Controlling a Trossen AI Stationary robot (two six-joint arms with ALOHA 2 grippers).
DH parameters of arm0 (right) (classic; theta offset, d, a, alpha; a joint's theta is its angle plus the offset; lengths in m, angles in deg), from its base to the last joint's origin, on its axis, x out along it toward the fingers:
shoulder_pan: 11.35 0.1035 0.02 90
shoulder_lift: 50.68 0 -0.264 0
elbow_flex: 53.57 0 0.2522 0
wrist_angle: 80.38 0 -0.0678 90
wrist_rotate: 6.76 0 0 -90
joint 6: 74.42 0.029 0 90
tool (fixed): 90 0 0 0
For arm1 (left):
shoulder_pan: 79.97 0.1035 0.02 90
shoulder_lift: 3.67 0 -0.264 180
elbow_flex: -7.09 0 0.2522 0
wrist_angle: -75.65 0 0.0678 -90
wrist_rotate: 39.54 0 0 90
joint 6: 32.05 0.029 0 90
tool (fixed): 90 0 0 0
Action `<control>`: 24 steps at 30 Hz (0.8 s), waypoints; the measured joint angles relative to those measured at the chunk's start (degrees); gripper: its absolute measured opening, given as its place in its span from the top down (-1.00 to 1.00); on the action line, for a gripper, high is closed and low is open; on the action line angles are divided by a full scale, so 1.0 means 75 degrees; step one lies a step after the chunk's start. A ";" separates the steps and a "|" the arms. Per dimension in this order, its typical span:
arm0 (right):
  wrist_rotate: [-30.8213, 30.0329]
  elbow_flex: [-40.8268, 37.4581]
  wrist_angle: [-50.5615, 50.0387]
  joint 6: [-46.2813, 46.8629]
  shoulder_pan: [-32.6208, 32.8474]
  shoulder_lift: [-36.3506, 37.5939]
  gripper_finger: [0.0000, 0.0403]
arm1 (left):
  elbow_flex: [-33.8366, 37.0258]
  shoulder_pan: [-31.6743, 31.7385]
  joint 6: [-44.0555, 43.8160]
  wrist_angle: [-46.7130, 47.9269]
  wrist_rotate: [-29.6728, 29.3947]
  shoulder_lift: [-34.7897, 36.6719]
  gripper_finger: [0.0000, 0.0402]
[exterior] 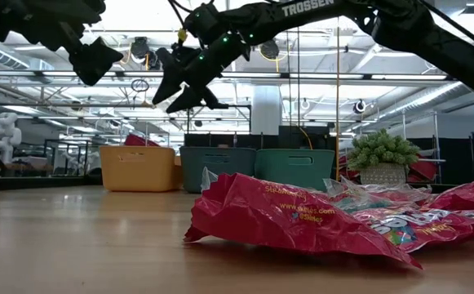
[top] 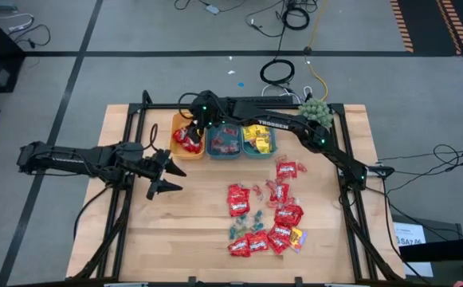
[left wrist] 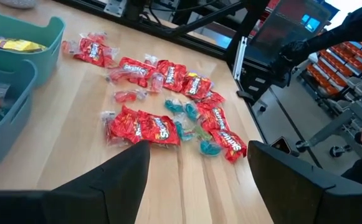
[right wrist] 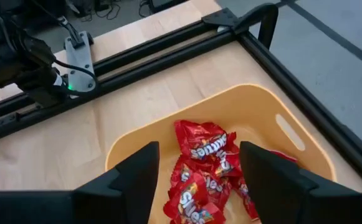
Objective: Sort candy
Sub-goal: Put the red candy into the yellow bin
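The right pincer (top: 193, 127) hung above the orange bin (top: 175, 149) at about eleven o'clock on the tabletop (top: 191, 223), its fingers apart and empty, with red packets (right wrist: 199, 168) heaped in the bin directly beneath it. That bin stood first in a row of three; the middle teal bin (top: 224, 153) held small wrapped pieces (top: 225, 141) and the teal bin beside it (top: 260, 152) held yellow packets (top: 255, 137).

The left pincer (top: 166, 174) waited at roughly nine o'clock, well above the wood, its fingers spread wide with nothing between them.

The sorting looked partly done, with some candy in each bin. Much remained loose: a scatter of unsorted candy (top: 264, 215) ran from the centre toward five o'clock, mostly red packets with a few blue-green pieces (left wrist: 187, 112) among them and at least one yellow packet (top: 298, 237) at its near edge. A green plant (top: 315, 111) stood at about one o'clock, clear of the work.

By the look of the spread, more loose sweets lay on the wood than had reached the bins, so most of the job seemed still ahead.
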 joint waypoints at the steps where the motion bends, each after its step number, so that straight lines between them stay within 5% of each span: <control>1: -0.0009 0.0000 -0.0061 -0.0020 0.0000 0.0017 -0.08 | 0.0000 0.0000 0.0000 -0.0030 0.0000 0.0000 -0.40; 15: -0.0003 0.0000 -0.0337 -0.0014 -0.0018 0.0088 -0.10 | -0.0002 0.0001 -0.0188 -0.0073 0.0000 0.0000 -0.40; 24: -0.0003 -0.0006 -0.3508 -0.0381 -0.0196 0.1126 -0.10 | -0.0002 -0.0001 -0.0188 -0.0079 -0.0006 0.0000 -0.40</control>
